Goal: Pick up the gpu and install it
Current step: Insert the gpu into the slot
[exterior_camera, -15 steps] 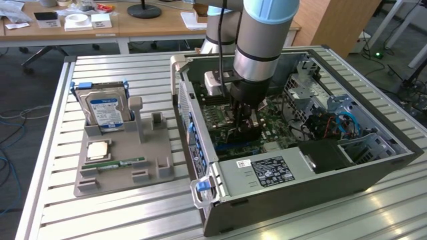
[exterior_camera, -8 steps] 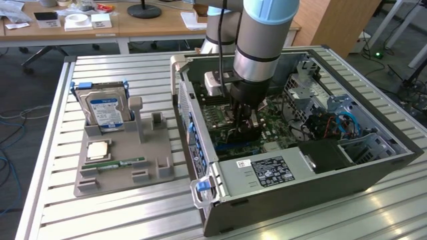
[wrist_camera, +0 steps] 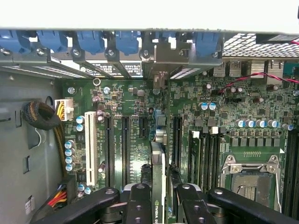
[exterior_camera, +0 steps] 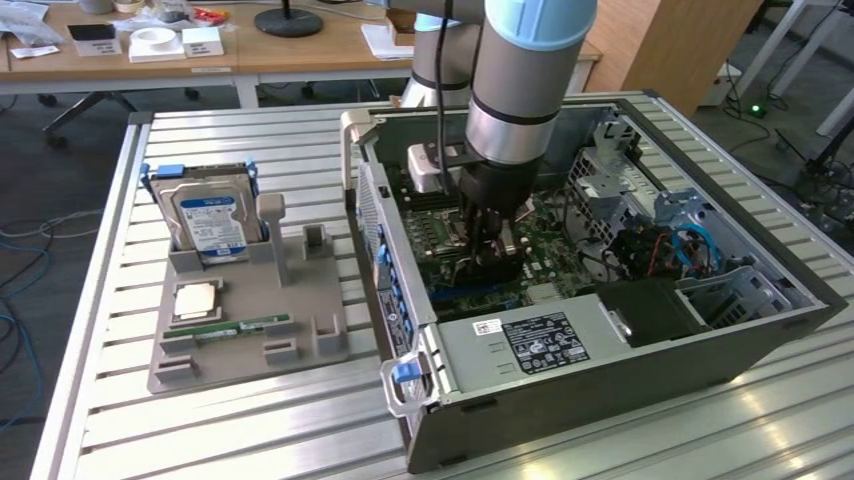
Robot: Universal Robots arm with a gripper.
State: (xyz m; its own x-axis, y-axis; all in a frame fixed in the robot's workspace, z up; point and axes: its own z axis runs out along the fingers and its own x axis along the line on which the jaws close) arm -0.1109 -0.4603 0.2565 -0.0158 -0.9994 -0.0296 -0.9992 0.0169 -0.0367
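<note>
We see the black two-finger gripper (wrist_camera: 159,196) low inside the open grey metal computer case (exterior_camera: 747,330), clamped on the thin dark rectangular gpu card (wrist_camera: 158,163). Card stands on edge between the fingers (wrist_camera: 140,205), long axis running from the gripper toward the case's slotted rear wall (wrist_camera: 140,65). Black expansion slots (wrist_camera: 125,149) flank it closely; little side room.
</note>
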